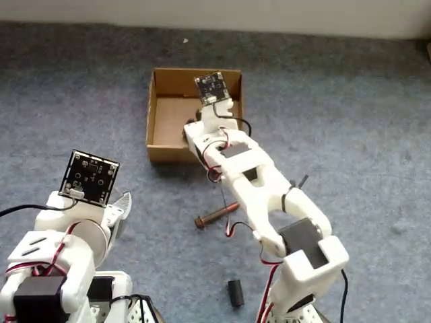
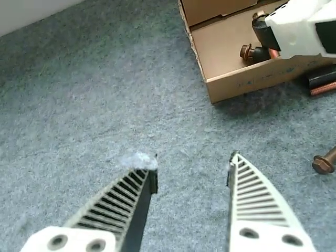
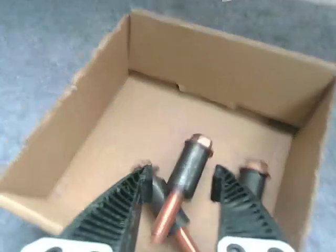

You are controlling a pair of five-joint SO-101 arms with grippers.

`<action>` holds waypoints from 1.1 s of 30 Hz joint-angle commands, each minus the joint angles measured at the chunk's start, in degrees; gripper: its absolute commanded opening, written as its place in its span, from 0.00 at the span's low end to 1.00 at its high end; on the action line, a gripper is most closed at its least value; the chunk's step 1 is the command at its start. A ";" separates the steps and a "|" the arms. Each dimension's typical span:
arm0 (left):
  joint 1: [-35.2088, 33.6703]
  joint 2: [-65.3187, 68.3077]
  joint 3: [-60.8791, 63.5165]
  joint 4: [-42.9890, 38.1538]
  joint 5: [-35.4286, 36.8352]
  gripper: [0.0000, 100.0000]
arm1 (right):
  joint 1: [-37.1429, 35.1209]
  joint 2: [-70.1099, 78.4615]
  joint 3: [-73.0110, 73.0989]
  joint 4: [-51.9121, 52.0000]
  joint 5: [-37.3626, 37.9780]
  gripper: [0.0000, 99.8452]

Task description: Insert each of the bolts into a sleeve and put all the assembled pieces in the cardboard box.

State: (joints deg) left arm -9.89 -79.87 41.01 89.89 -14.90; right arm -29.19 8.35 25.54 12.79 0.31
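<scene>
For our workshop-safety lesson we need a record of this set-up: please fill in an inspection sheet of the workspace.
Surface: grey carpet.
Job's things: box holds sleeved bolts; one bare bolt and one sleeve lie on the carpet.
Clutter: white fluff on the carpet.
Grippers: left gripper open above the carpet; right gripper open over the box.
Cables: red and black wires on the right arm.
Surroundings: pale wall past the carpet.

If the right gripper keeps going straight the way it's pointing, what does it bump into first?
Most likely the sleeved bolt lying between the right gripper's open fingers in the cardboard box, though depth is unclear.
</scene>
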 commanded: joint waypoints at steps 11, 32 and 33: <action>-0.31 -0.04 3.30 0.00 -0.26 0.23 | 4.09 -24.84 -0.57 45.14 6.68 0.19; -0.31 -0.04 3.38 0.09 -0.26 0.23 | -0.48 -3.47 -2.86 37.14 24.53 0.19; -0.40 -0.04 3.38 0.18 -0.26 0.23 | -0.48 -2.77 -3.91 37.14 24.53 0.19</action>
State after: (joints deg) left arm -9.89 -79.87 44.62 89.89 -14.90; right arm -29.27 4.66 26.33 50.86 24.04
